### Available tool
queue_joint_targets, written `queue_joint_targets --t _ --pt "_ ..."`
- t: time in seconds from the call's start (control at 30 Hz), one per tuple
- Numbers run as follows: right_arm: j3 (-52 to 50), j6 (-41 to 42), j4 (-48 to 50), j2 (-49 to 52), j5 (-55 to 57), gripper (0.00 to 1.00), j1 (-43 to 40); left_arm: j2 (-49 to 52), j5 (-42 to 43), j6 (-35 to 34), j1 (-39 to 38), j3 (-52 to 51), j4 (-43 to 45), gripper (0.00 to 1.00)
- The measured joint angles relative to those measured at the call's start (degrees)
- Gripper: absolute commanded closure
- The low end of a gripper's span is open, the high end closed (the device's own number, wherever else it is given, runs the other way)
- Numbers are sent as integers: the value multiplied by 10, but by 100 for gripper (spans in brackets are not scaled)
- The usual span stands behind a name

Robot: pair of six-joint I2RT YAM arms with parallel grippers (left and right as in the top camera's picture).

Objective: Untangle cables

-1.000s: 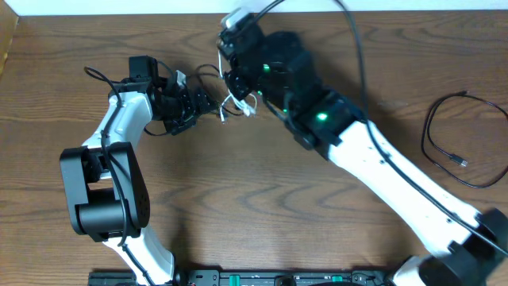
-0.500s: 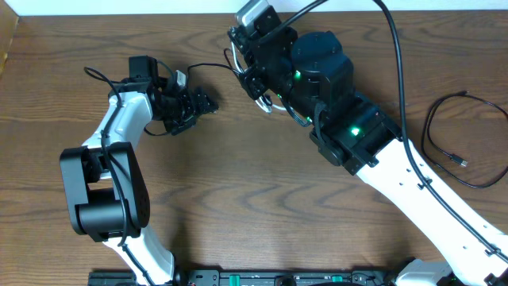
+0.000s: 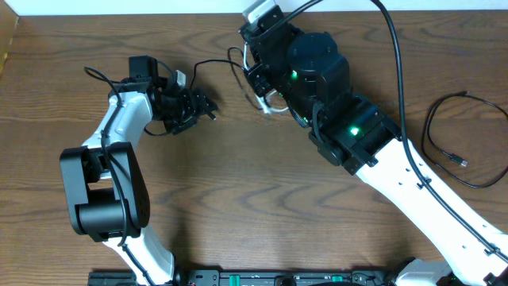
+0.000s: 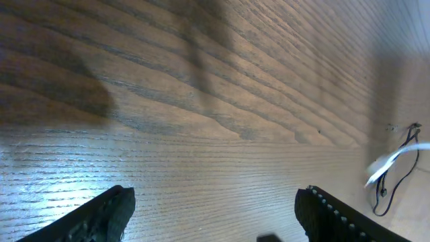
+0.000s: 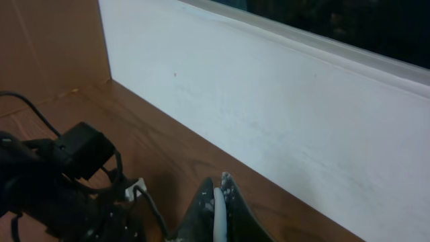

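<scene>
While the white cable (image 5: 216,212) hangs near the table's (image 3: 238,183) far edge and the black cable (image 3: 427,131) lies well apart at the right, I judge the step best done by drawing slowly upward, watching for snags. Right pincer (image 5: 216,185): closed tight on the white cable. Left pincer (image 4: 215,202): spread wide over bare wood, nothing between its fingers.

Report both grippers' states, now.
Left gripper: open, nothing between its fingers.
Right gripper: shut on the white cable.
</scene>
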Motion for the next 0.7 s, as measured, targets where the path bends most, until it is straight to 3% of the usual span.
queue_joint_targets --t 0.7 --pt "0 0 -17 0 6 99 0 0 0 0 0 0 0 19"
